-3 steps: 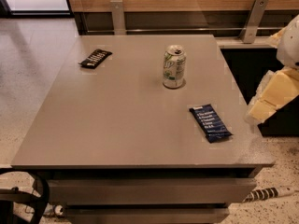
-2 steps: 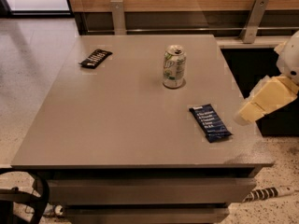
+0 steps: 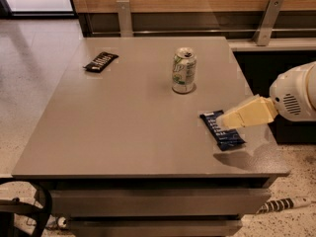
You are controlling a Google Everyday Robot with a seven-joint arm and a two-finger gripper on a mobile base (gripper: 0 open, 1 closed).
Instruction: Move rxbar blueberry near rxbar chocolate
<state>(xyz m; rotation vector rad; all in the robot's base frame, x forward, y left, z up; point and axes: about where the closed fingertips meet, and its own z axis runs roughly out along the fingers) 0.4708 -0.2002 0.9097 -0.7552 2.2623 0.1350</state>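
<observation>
The rxbar blueberry point(image 3: 224, 134), a flat dark blue wrapper with white text, lies near the table's front right corner. The rxbar chocolate point(image 3: 100, 61), a flat black wrapper with white text, lies at the far left of the grey table point(image 3: 123, 132). My gripper point(image 3: 228, 120) reaches in from the right, its cream-coloured tip over the upper part of the blue bar. The two bars are far apart, with a can between them.
A green-and-white drink can point(image 3: 184, 70) stands upright at the back middle of the table. A low wall with metal brackets point(image 3: 124, 17) runs behind the table. A striped object point(image 3: 281, 204) lies on the speckled floor at right.
My gripper has moved left and a little down, from beside the table's right edge to over the blue bar. The bars and the can have not moved.
</observation>
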